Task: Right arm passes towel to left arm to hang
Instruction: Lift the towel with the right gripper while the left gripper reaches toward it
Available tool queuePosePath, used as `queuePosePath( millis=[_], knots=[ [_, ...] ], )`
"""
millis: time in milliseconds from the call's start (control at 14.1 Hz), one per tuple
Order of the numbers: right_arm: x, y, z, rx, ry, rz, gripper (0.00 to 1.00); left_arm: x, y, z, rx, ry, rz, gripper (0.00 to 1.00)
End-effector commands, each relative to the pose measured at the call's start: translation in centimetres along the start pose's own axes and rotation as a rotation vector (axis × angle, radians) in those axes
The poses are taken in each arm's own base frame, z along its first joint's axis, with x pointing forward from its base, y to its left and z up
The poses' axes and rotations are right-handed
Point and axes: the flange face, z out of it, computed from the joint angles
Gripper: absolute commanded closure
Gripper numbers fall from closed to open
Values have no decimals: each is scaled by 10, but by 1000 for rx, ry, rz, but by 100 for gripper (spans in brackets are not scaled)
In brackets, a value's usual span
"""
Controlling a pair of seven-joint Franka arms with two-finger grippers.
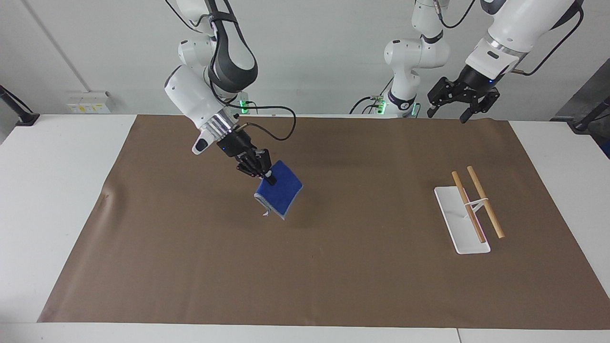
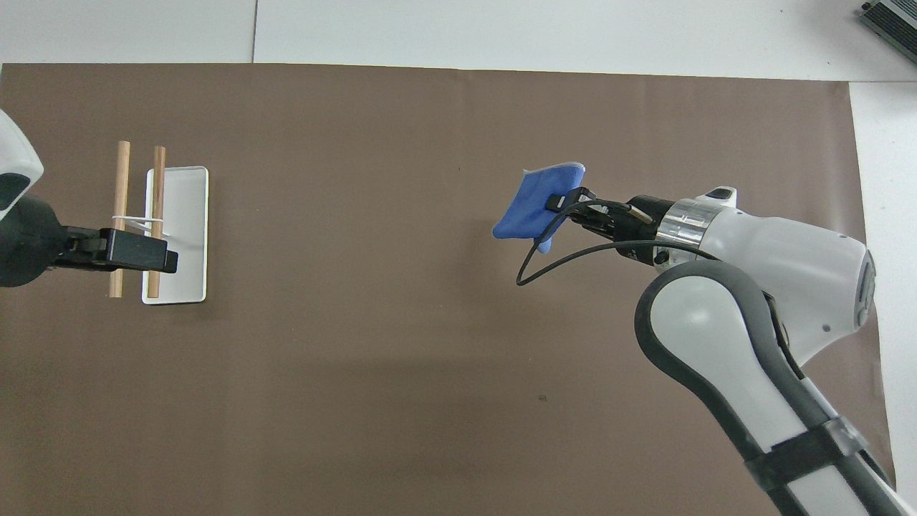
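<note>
The blue towel [image 1: 280,194] [image 2: 539,204] hangs folded in the air over the brown mat, clear of it. My right gripper [image 1: 268,178] [image 2: 559,203] is shut on one edge of the towel, its arm stretched toward the table's middle. My left gripper [image 1: 447,113] [image 2: 154,254] is raised high and open, holding nothing. In the overhead view it covers part of the wooden rods.
A rack with two wooden rods [image 1: 484,201] [image 2: 157,215] on a white base plate [image 1: 452,219] [image 2: 188,233] stands toward the left arm's end of the table. The brown mat [image 1: 333,267] covers most of the white table.
</note>
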Motion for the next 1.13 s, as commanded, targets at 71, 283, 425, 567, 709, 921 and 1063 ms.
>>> queuePosePath(
  millis=[71, 283, 425, 567, 709, 921, 1063],
  knots=[
    [-10, -14, -6, 184, -3, 107, 100, 1, 33, 26, -157, 38, -229, 0],
    [-25, -24, -1, 309, -17, 249, 100, 3, 64, 47, -252, 32, -415, 0],
    [-33, -31, 0, 367, -26, 319, 100, 8, 82, 57, -306, 44, -534, 0],
    [-37, -32, 1, 418, -32, 395, 100, 8, 100, 69, -378, 59, -644, 0],
    [-43, -34, 5, 459, -42, 461, 100, 10, 105, 78, -444, 30, -741, 0],
    [-48, -37, 7, 475, -51, 483, 100, 4, 126, 95, -498, 10, -898, 0],
    [-48, -37, 7, 475, -51, 483, 100, -1, 139, 106, -550, 12, -986, 0]
  ],
)
